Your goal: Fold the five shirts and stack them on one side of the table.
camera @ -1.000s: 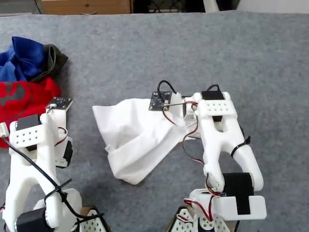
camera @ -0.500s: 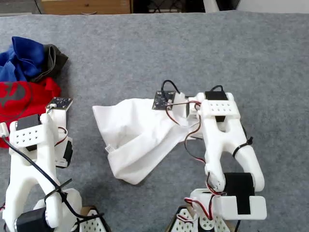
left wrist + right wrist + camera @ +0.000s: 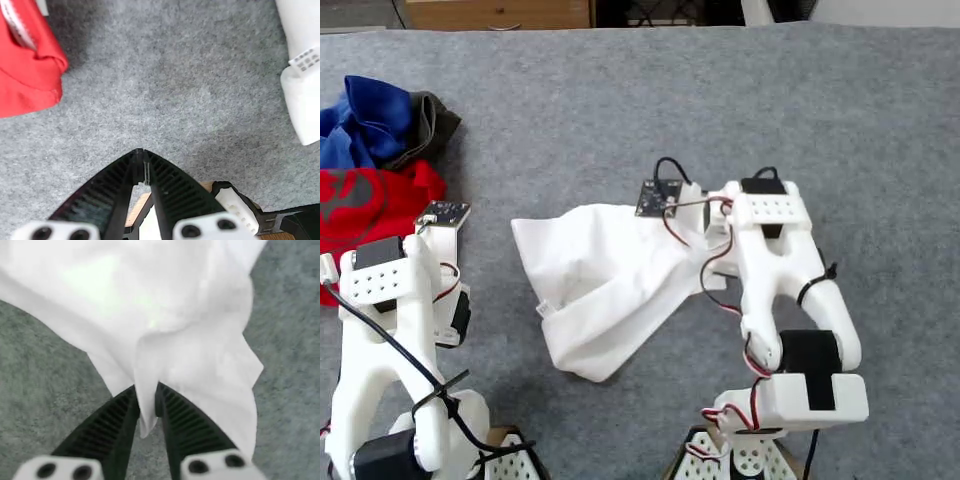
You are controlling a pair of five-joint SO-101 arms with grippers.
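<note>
So, your right gripper (image 3: pixel 145 392) is pinched on fold of crumpled white cotton shirt (image 3: pixel 600 290), mid-table. Shirt trails diagonally from it toward left arm. Left gripper (image 3: pixel 141 156) closed on nothing, over grey felt table (image 3: pixel 620 120), so right's nearer.

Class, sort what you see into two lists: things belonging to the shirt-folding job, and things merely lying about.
Job: white shirt, pinched in right claw; red shirt; blue shirt; dark garment beside it.
Lying about: wooden furniture past the grey table.
</note>
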